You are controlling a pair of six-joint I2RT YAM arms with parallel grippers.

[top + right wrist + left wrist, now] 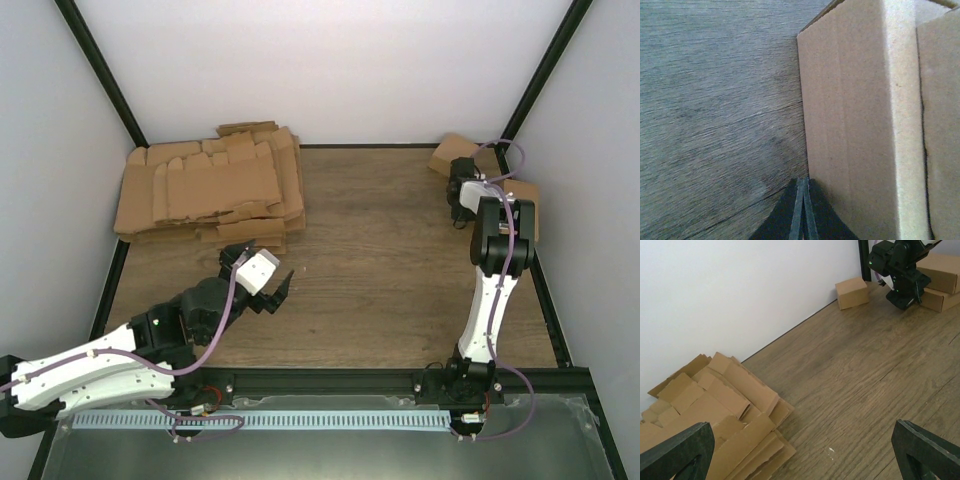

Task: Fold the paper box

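A paper box (850, 115), plain brown and folded into a closed oblong, stands on the wooden table at the far right. My right gripper (803, 182) is shut, with nothing between its fingers. Its tips sit at the box's lower left edge; contact is not clear. In the left wrist view the same gripper (912, 296) sits beside the stacked boxes (940, 299). My left gripper (802, 455) is wide open and empty, high over the bare wood just in front of the pile. From above it (258, 263) lies at the left middle.
A big pile of flat brown cardboard blanks (210, 190) fills the back left. Another folded box (452, 152) stands in the back right corner, and one more (940, 125) is next to the box at my right tips. White walls close three sides.
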